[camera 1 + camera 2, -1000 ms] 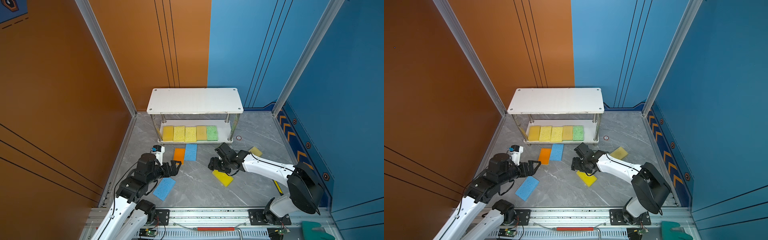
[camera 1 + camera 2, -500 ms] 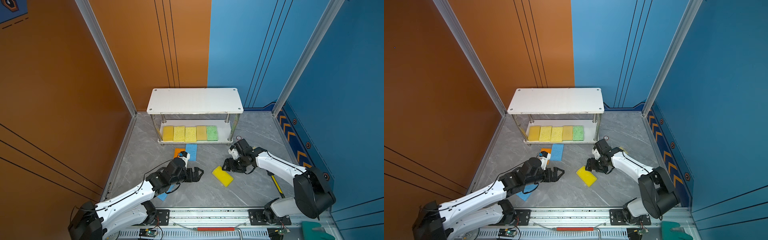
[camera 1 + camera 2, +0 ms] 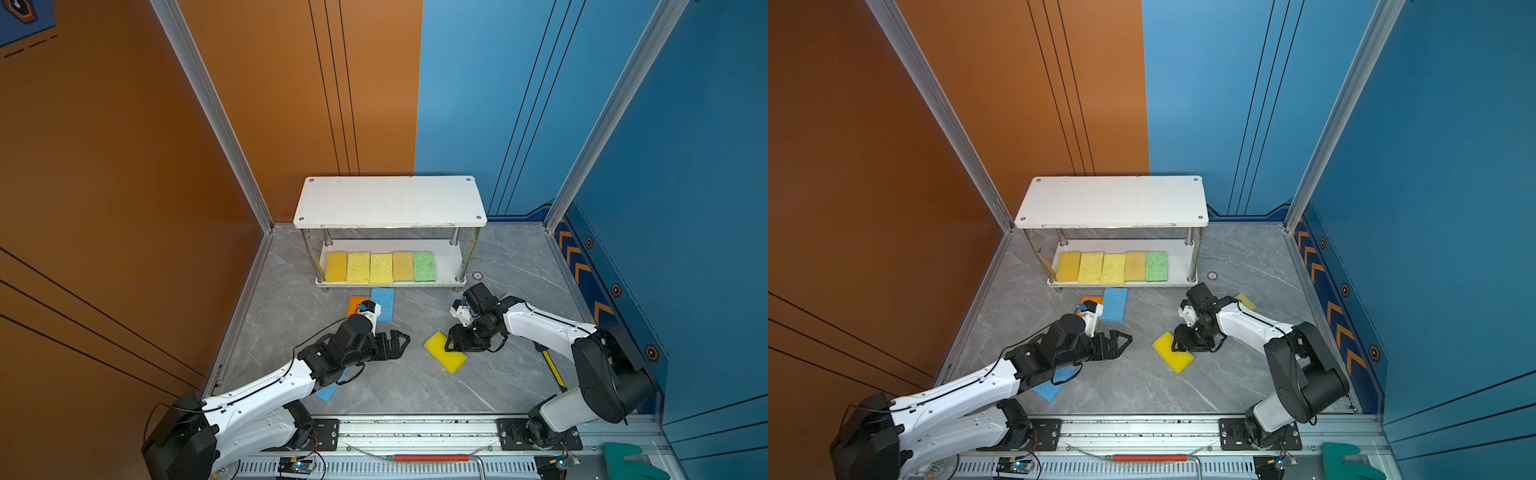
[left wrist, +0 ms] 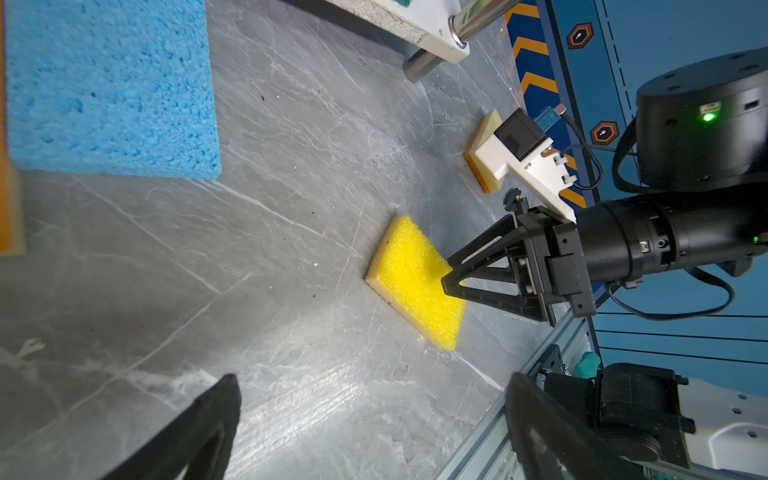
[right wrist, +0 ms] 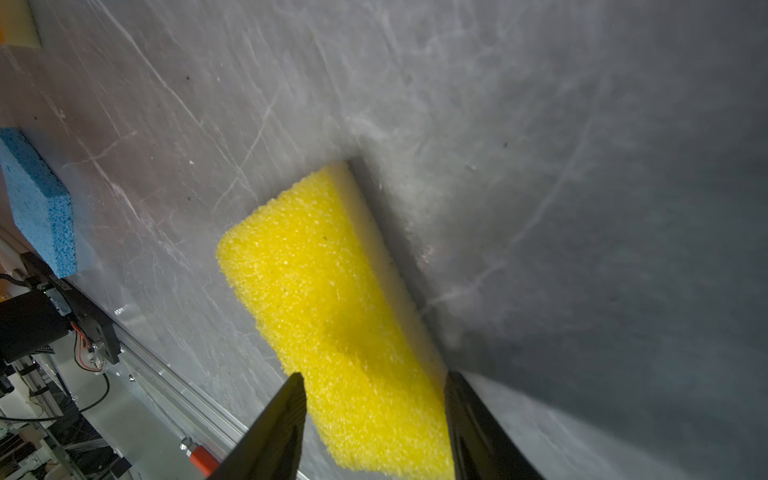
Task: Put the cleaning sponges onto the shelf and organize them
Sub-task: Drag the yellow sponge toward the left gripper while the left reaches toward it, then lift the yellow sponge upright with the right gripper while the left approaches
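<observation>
Where the scene begins at the near rail, we find the near blue sponge [image 3: 326,392] at 7 o'clock, flat on the floor and partly hidden under the left arm. Past it, the left gripper [image 3: 399,340] hovers near centre, its fingers spread wide over bare floor. At 3 o'clock from it, the loose yellow sponge [image 3: 451,361] lies flat. The right gripper [image 5: 374,378] stands over this sponge with one finger at each long edge. We cannot tell whether the fingers press the foam. Farther out, the orange sponge [image 3: 355,303] and the far blue sponge [image 3: 383,301] lie side by side, just in front of the shelf [image 3: 390,201]. The tan sponge [image 3: 1246,301] lies at 2 o'clock, behind the right arm. The shelf stands at 12 o'clock. Its lower board [image 3: 446,262] carries four yellow sponges [image 3: 370,268] and the green sponge [image 3: 424,266] in one row, edge to edge.
</observation>
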`<state>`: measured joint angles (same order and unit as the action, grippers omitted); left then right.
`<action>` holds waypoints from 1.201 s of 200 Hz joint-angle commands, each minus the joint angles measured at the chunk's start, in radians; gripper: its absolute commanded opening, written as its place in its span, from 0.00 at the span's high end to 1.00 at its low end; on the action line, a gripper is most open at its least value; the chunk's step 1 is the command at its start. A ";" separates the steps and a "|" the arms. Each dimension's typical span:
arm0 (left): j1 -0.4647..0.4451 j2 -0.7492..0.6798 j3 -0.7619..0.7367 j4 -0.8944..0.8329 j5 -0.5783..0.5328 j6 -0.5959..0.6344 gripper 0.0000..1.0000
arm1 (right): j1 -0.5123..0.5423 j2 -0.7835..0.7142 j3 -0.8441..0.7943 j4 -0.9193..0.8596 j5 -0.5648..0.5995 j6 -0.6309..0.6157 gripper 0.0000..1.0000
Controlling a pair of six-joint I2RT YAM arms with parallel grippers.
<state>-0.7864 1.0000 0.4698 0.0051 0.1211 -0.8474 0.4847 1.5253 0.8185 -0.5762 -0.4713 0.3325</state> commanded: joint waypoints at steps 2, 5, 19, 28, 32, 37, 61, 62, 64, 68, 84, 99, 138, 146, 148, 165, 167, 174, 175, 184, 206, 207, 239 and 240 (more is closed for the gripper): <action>0.025 -0.032 -0.023 0.002 0.017 -0.002 0.00 | 0.021 0.015 -0.009 -0.028 0.000 -0.019 0.51; 0.028 -0.036 -0.025 0.003 0.020 -0.001 0.00 | 0.023 0.017 -0.009 -0.029 0.001 -0.019 0.52; 0.041 -0.052 -0.030 -0.002 0.030 -0.001 0.00 | 0.029 0.024 -0.007 -0.027 0.002 -0.018 0.60; 0.050 -0.061 -0.032 -0.006 0.038 0.000 0.00 | 0.035 0.024 -0.008 -0.024 0.005 -0.014 0.63; 0.053 -0.064 -0.033 -0.010 0.040 0.001 0.00 | 0.039 0.023 -0.008 -0.022 0.005 -0.012 0.64; 0.057 -0.069 -0.032 -0.015 0.043 0.002 0.00 | 0.043 0.022 -0.009 -0.019 0.004 -0.011 0.66; 0.071 -0.086 -0.035 -0.028 0.056 0.004 0.00 | 0.060 0.025 -0.010 -0.004 0.005 0.001 0.75; 0.071 -0.086 -0.037 -0.027 0.056 0.004 0.00 | 0.062 0.025 -0.009 -0.003 0.005 0.001 0.75; 0.072 -0.087 -0.038 -0.029 0.057 0.004 0.00 | 0.063 0.025 -0.010 -0.001 0.005 0.002 0.76; 0.074 -0.090 -0.039 -0.029 0.058 0.004 0.00 | 0.067 0.026 -0.010 0.002 0.005 0.004 0.78; 0.082 -0.096 -0.046 -0.029 0.066 0.002 0.00 | 0.080 0.027 -0.010 0.014 0.007 0.015 0.81; 0.090 -0.103 -0.051 -0.028 0.077 0.000 0.00 | 0.093 0.022 -0.014 0.032 0.011 0.034 0.89; 0.117 -0.128 -0.070 -0.041 0.102 -0.009 0.01 | 0.115 0.023 -0.025 0.064 0.037 0.066 0.74; 0.121 -0.134 -0.072 -0.046 0.103 -0.008 0.01 | 0.118 0.027 -0.025 0.065 0.045 0.067 0.74; 0.122 -0.135 -0.073 -0.047 0.104 -0.008 0.01 | 0.119 0.029 -0.025 0.065 0.047 0.066 0.74; 0.128 -0.147 -0.077 -0.054 0.107 -0.008 0.00 | 0.131 0.034 -0.022 0.067 0.068 0.068 0.74; 0.129 -0.147 -0.077 -0.054 0.108 -0.008 0.00 | 0.133 0.035 -0.022 0.067 0.070 0.068 0.74; 0.131 -0.150 -0.079 -0.056 0.109 -0.009 0.00 | 0.139 0.036 -0.021 0.068 0.078 0.071 0.74; 0.132 -0.150 -0.079 -0.057 0.110 -0.009 0.01 | 0.140 0.036 -0.021 0.068 0.078 0.071 0.74; 0.136 -0.153 -0.079 -0.059 0.112 -0.008 0.00 | 0.148 0.040 -0.019 0.071 0.087 0.075 0.74; 0.141 -0.156 -0.083 -0.058 0.116 -0.010 0.00 | 0.167 0.055 -0.016 0.078 0.106 0.077 0.80; 0.141 -0.155 -0.083 -0.058 0.116 -0.010 0.01 | 0.167 0.056 -0.016 0.078 0.107 0.077 0.80; 0.145 -0.153 -0.093 -0.040 0.126 -0.020 0.01 | 0.177 0.050 -0.021 0.094 0.108 0.093 0.98; 0.145 -0.153 -0.093 -0.039 0.127 -0.020 0.00 | 0.177 0.049 -0.022 0.095 0.107 0.094 0.98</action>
<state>-0.6525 0.8551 0.3973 -0.0341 0.2184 -0.8608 0.6495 1.5562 0.8047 -0.4938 -0.4080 0.4061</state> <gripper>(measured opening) 0.995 0.074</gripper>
